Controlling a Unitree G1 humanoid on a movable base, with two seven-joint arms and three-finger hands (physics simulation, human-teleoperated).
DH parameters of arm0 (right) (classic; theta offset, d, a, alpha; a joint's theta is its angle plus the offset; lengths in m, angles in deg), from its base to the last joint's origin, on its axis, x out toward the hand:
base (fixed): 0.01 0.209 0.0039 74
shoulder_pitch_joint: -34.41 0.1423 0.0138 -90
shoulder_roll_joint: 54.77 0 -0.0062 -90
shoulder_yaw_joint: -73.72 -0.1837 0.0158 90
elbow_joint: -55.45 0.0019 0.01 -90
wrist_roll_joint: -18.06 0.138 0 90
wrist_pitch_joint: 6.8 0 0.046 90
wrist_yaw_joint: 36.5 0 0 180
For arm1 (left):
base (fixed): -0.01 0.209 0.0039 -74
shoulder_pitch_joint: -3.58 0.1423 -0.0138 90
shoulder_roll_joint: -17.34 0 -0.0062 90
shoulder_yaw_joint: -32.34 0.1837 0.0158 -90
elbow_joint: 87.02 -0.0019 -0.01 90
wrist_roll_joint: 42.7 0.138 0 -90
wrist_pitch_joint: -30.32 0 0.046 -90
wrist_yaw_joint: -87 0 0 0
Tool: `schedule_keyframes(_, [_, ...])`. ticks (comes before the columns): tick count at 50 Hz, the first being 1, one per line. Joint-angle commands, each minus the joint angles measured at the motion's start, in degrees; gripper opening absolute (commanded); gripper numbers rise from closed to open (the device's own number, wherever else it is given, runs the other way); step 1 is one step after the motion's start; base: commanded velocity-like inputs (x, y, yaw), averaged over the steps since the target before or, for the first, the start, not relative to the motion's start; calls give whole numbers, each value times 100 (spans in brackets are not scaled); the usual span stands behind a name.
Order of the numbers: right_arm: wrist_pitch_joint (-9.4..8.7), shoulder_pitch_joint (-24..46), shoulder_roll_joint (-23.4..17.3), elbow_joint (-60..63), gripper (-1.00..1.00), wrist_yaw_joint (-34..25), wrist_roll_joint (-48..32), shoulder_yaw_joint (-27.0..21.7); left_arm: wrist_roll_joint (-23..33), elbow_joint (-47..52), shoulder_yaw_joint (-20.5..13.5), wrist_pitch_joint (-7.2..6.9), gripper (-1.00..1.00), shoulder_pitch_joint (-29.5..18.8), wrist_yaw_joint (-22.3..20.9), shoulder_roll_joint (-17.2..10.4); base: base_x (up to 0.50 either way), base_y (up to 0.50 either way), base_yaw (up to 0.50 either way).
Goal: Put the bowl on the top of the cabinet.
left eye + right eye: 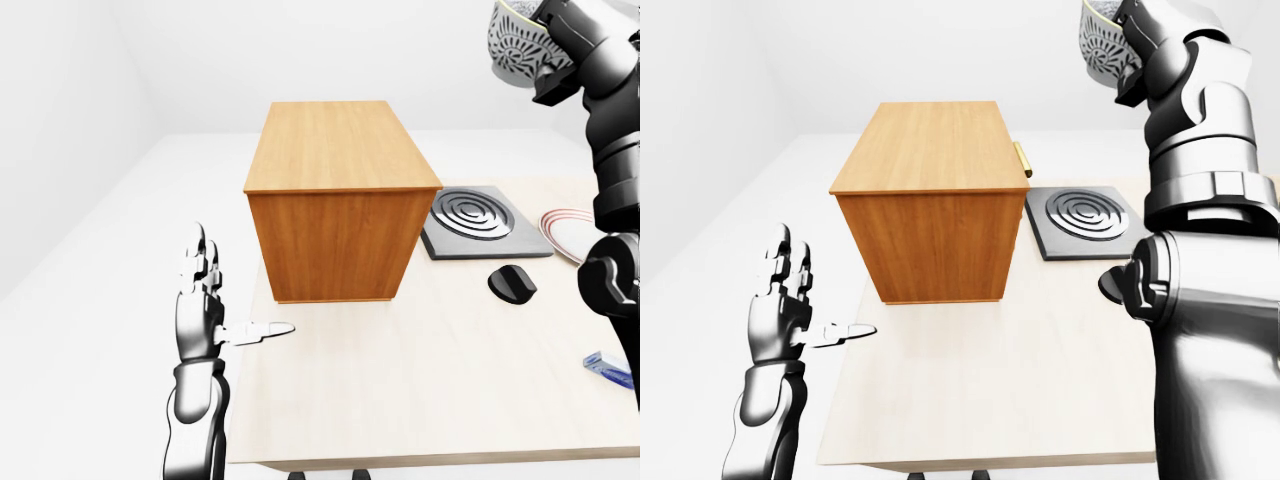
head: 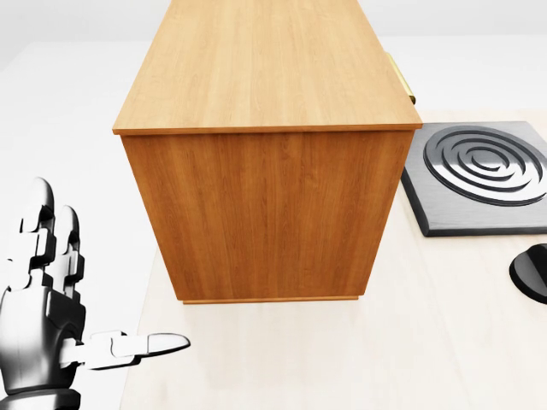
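The bowl (image 1: 518,52), grey-white with a dark pattern, is held high in the left-eye view's top right, right of and above the wooden cabinet (image 1: 335,160). My right hand (image 1: 555,25) is shut on the bowl's rim; it also shows at the top of the right-eye view (image 1: 1120,30). The cabinet stands on the light table (image 1: 420,380), its flat top bare. My left hand (image 1: 215,300) is open and empty, fingers upright and thumb pointing right, at the table's left edge below the cabinet.
A dark square plate with concentric rings (image 1: 482,222) lies right of the cabinet. A black round object (image 1: 512,283) sits below it. A red-rimmed plate (image 1: 570,232) and a blue object (image 1: 608,368) lie at the table's right edge.
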Motion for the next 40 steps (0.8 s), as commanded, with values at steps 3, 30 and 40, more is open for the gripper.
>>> schedule_keyframes(3, [167, 1228, 566, -904, -100, 761, -1095, 368, -4, 4, 27, 0, 100, 41, -56, -9, 0, 0, 0])
schedule_keyframes(30, [132, 1661, 2099, -919, -100, 948, -1202, 245, -57, -97, -22, 0, 100, -6, -130, -14, 0, 0, 0])
schedule_keyframes(40, [214, 1587, 2316, -905, -100, 1004, -1148, 286, -69, -12, -39, 0, 100, -8, -118, -13, 0, 0, 0])
